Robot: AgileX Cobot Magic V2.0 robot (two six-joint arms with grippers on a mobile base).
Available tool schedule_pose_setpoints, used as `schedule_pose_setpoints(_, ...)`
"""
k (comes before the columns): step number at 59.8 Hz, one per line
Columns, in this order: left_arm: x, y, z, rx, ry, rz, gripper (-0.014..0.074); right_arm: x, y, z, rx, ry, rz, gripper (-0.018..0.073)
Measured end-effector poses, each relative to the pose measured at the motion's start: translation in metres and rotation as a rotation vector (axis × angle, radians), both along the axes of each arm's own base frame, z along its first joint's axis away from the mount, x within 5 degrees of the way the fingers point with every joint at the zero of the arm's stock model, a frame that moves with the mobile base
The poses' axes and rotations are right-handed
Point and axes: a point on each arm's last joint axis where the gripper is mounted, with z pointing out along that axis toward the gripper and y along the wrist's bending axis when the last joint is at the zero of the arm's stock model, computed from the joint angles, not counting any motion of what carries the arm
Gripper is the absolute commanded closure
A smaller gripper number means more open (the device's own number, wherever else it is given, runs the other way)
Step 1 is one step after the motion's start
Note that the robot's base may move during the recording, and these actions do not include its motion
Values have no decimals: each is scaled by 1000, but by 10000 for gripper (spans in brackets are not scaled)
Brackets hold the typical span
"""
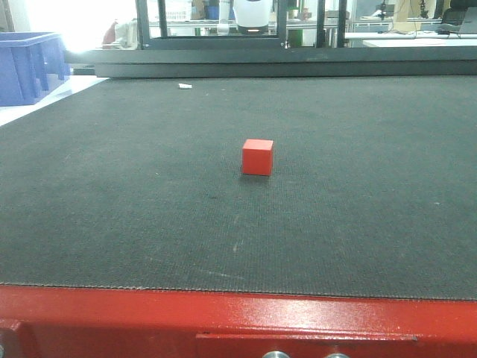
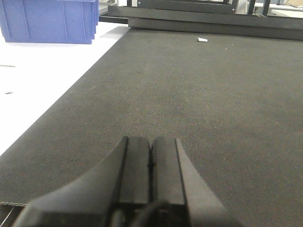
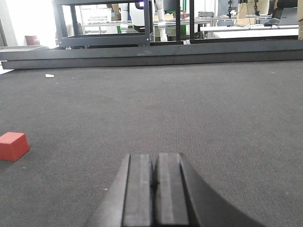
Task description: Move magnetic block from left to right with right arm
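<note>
The magnetic block [image 1: 257, 156], a small matte red cube, stands alone on the dark mat [image 1: 149, 186] near the middle of the front view. It also shows at the left edge of the right wrist view as the magnetic block [image 3: 13, 145], well to the left of my right gripper [image 3: 154, 157]. That gripper is shut with nothing between its fingers and hovers low over the mat. My left gripper [image 2: 150, 141] is shut too and empty, over bare mat. Neither arm appears in the front view.
A blue plastic bin [image 1: 28, 66] sits off the mat at the far left, on a white surface [image 2: 42, 80]. A small white scrap [image 1: 184, 86] lies near the mat's far edge. A raised dark rail [image 1: 283, 67] borders the back; the glossy red table edge [image 1: 238, 321] runs along the front.
</note>
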Motion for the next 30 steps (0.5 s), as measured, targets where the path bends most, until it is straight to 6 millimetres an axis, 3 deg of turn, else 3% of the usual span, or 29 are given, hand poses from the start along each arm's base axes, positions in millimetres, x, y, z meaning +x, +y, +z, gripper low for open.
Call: schedule_pose_setpoints(30,0,0,0,0,0,0,713,0,0,0,0,0,0,492)
